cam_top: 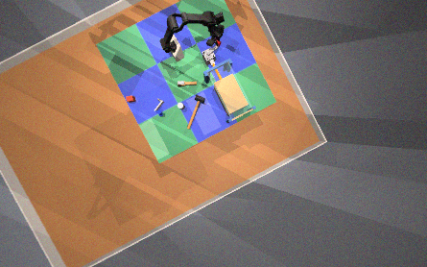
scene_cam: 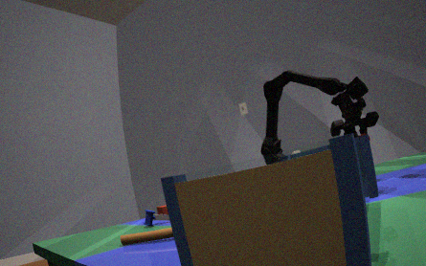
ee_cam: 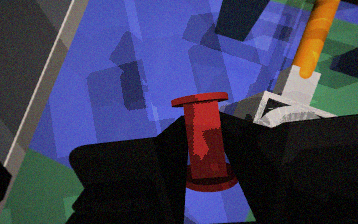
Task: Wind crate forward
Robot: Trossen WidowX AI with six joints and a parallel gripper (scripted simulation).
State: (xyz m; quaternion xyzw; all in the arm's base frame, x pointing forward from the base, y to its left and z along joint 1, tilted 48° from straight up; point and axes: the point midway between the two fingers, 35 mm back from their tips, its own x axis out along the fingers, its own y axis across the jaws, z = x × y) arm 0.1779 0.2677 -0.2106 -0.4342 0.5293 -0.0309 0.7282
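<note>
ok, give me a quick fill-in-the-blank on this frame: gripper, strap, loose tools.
The black parallel-jaw gripper is shut on a ____ spool-shaped knob.
The strap leaving the grey winch is ____.
The wooden-handled hammer lies on the ____ checkered mat.

Missing: red; orange; blue-and-green

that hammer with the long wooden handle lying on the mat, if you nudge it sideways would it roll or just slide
Probably it pivots rather than rolls: the hammer has a round, stiff-looking handle, but its dark cross head should stop a roll. It likely swings about that heavier head end. The small white ball beside it would roll far more readily.
</note>
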